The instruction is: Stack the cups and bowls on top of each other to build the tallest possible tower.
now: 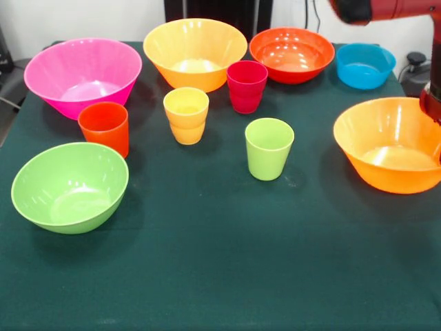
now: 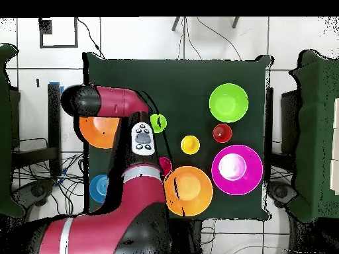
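All cups and bowls stand apart and upright on the green cloth; no tower stands. The pink bowl (image 1: 83, 76) (image 2: 236, 169) is far left, with an orange bowl (image 1: 195, 52) (image 2: 189, 190), the red-orange bowl (image 1: 291, 54) and the blue bowl (image 1: 365, 65) (image 2: 99, 187) along the back. The second orange bowl (image 1: 393, 145) (image 2: 99, 130) is at the right, the lime bowl (image 1: 69, 186) (image 2: 228, 102) near left. The red-orange cup (image 1: 105, 127), yellow-orange cup (image 1: 186, 114), magenta cup (image 1: 247, 86) and lime cup (image 1: 269, 148) stand in the middle. The gripper shows in neither view.
The red arm (image 1: 386, 10) (image 2: 126, 106) reaches over the right side of the table. A red link of it (image 1: 431, 103) hangs at the picture's edge above the right orange bowl's rim. In the overhead view the arm hides the red-orange bowl.
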You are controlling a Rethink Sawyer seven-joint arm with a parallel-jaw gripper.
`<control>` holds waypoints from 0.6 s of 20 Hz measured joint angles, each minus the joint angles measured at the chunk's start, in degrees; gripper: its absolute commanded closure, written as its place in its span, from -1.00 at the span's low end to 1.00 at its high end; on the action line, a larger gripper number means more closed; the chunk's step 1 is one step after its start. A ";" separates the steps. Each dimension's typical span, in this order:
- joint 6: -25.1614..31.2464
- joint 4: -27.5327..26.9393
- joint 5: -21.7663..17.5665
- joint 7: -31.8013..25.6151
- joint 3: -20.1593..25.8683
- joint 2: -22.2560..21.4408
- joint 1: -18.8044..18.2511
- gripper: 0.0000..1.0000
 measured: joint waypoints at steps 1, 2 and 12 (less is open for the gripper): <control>-0.06 0.10 -0.31 -0.68 0.79 -0.01 -0.57 1.00; -0.07 0.19 -0.62 -1.35 1.61 -0.01 -1.12 1.00; -0.14 3.20 -4.35 -8.20 13.87 0.00 -8.96 1.00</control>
